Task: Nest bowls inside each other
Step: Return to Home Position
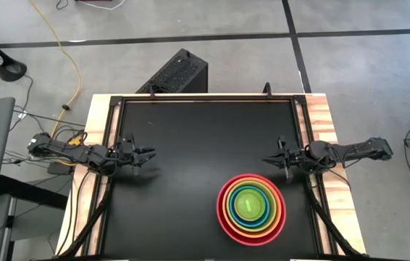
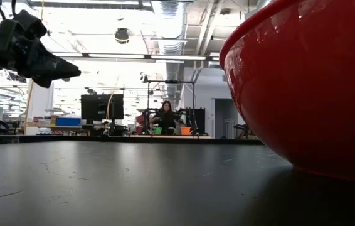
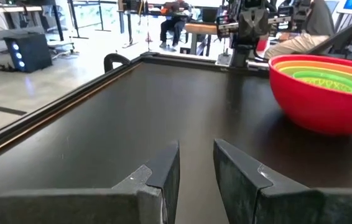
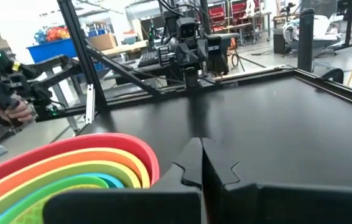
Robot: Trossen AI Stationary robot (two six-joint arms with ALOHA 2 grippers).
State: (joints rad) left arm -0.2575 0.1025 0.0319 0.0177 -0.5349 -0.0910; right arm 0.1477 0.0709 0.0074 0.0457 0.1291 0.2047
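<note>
The bowls stand nested in one stack on the black table, near its front right. The red one is outermost and rests on its base, with orange, yellow-green and green rims inside it. My left gripper hovers level at the table's left side, open by a narrow gap and empty; it also shows in the low view. My right gripper hovers level at the right side, just beyond the stack, shut on nothing.
A raised dark frame and wooden borders edge the table. Bare black tabletop lies left of and beyond the stack. A person sits in the room behind; a hand with a device shows off-table.
</note>
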